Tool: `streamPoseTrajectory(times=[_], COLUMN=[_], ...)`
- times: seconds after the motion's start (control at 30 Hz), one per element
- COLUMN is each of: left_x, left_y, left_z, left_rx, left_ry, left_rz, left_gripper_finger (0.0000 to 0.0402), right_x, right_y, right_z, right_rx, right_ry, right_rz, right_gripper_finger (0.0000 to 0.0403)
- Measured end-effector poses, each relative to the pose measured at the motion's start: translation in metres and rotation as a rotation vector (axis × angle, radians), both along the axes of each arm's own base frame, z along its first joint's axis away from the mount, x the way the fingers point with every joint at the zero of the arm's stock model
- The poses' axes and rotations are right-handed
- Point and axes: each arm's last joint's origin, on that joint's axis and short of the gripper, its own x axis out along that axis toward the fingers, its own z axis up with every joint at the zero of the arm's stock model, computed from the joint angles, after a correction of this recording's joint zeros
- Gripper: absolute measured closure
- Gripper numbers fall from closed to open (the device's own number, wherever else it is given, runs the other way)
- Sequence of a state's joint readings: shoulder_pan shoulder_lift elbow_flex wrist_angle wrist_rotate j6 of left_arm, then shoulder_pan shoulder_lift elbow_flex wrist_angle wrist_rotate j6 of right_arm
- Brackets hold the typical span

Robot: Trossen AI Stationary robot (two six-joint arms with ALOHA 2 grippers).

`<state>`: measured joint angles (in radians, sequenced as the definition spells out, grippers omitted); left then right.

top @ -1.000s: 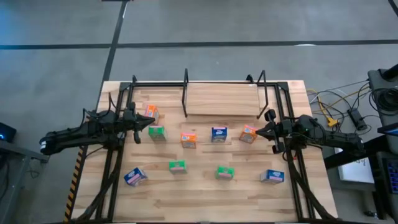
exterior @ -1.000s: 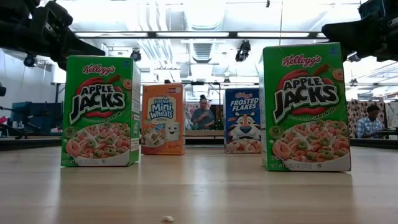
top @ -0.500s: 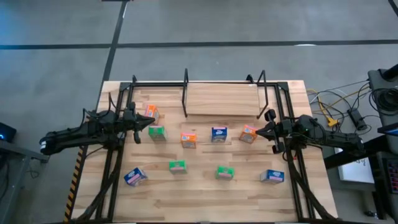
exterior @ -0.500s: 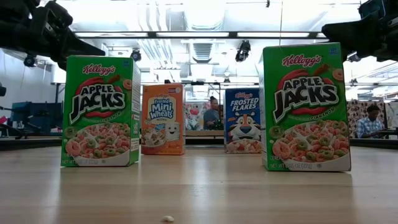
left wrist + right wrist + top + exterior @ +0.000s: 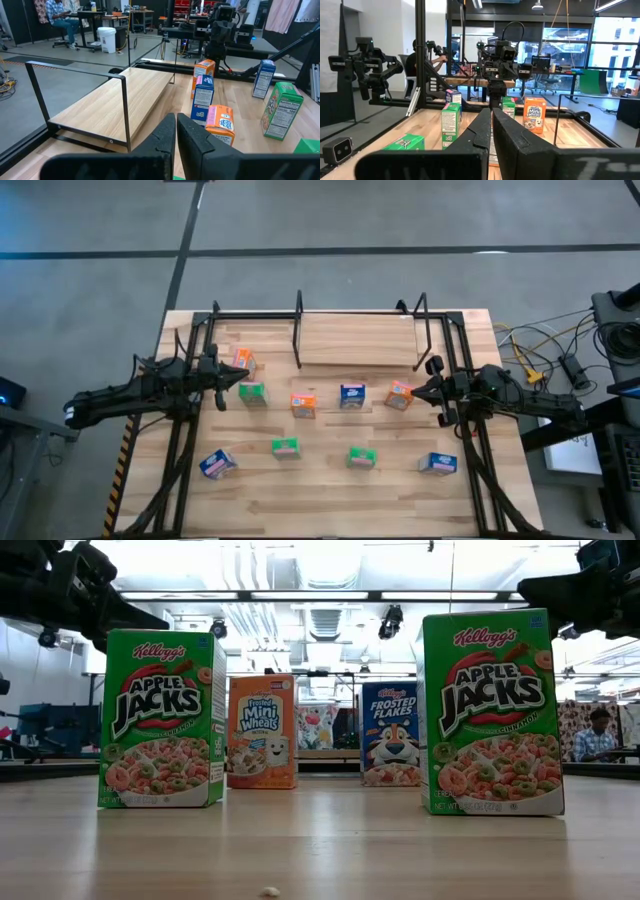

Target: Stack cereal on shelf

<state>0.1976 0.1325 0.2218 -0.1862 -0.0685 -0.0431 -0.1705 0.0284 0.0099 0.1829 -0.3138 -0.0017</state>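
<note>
Nine small cereal boxes stand scattered on the wooden table: orange ones [image 5: 243, 360] [image 5: 303, 404] [image 5: 399, 395], green ones [image 5: 253, 393] [image 5: 285, 447] [image 5: 361, 458] and blue ones [image 5: 351, 395] [image 5: 217, 464] [image 5: 437, 464]. The shelf [image 5: 360, 340], a light board in a thin black rod frame, sits at the table's far middle with nothing on it. My left gripper [image 5: 222, 383] hovers shut at the left, between an orange and a green box. My right gripper [image 5: 420, 389] hovers shut at the right, beside an orange box. In the wrist views both pairs of fingers [image 5: 176, 121] [image 5: 490, 116] are closed with nothing between them.
Larger black side frames [image 5: 190, 430] [image 5: 470, 450] run along the table's left and right edges under the arms. Cables [image 5: 535, 350] lie off the table at the right. Bare wood lies between the two rows of boxes and in front of the shelf. A person [image 5: 598, 735] sits in the room behind.
Both arms and all boxes have kept still. In the low view a person in the room behind the table has passed between the orange and blue boxes and gone out of sight.
</note>
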Motion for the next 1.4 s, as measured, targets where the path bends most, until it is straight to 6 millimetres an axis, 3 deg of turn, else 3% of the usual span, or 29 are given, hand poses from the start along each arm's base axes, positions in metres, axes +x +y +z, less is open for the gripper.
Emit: streamPoseTrajectory(times=[0.9, 1.17, 1.4], left_x=[0.0000, 0.0000, 0.0000], left_y=[0.0000, 0.0000, 0.0000], left_z=[0.0000, 0.0000, 0.0000], left_rx=[0.000, 0.000, 0.156], left_ry=[0.000, 0.000, 0.042], left_rz=[0.000, 0.000, -0.015], left_gripper_finger=[0.0401, 0.0401, 0.0401], right_x=[0.0000, 0.0000, -0.0011], right_y=[0.0000, 0.0000, 0.0002], right_z=[0.0000, -0.0001, 0.0060], right_rx=[-0.001, -0.194, 0.058], right_ry=[0.000, -0.028, -0.052], right_rz=[0.000, -0.031, 0.012], right_gripper_finger=[0.0394, 0.0394, 0.0394])
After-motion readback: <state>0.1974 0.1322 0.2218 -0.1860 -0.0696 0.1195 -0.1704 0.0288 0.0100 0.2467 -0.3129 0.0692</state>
